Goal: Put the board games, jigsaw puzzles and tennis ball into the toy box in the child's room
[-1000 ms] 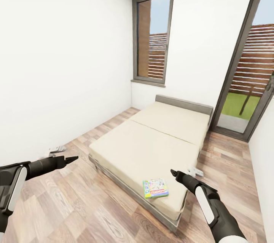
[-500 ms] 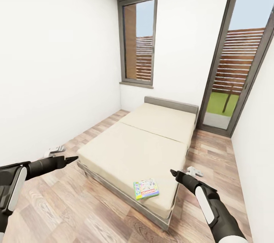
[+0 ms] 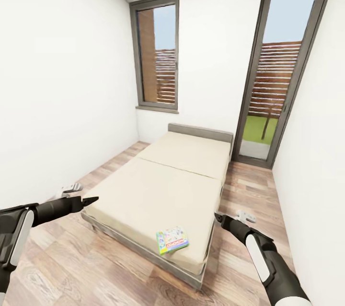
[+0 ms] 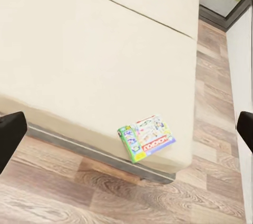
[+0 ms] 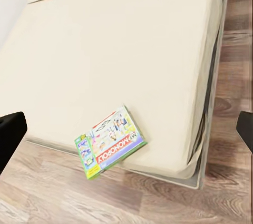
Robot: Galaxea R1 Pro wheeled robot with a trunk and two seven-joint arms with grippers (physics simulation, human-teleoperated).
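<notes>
Monopoly board game [image 3: 172, 240] sits flat on the bed [image 3: 158, 186], right at the near corner of the beige mattress by the foot edge, its green border and red lettered band plain to see from the right wrist camera [image 5: 109, 142] and the left wrist camera [image 4: 146, 137] too. Both arms hang out in front over the wood-plank floor [image 3: 110, 267], well apart from the box. Left gripper [image 3: 90, 199] points toward the near edge of the bed, fingers looking drawn to a narrow tip in the head view (though the left wrist view has its dark fingers at opposite edges of the picture, so spread wide). Right gripper [image 3: 218, 217] hovers off the mattress's right edge, empty, likewise spread. Two tall grey-framed windows [image 3: 155, 59] stand behind the grey headboard [image 3: 200, 132].
</notes>
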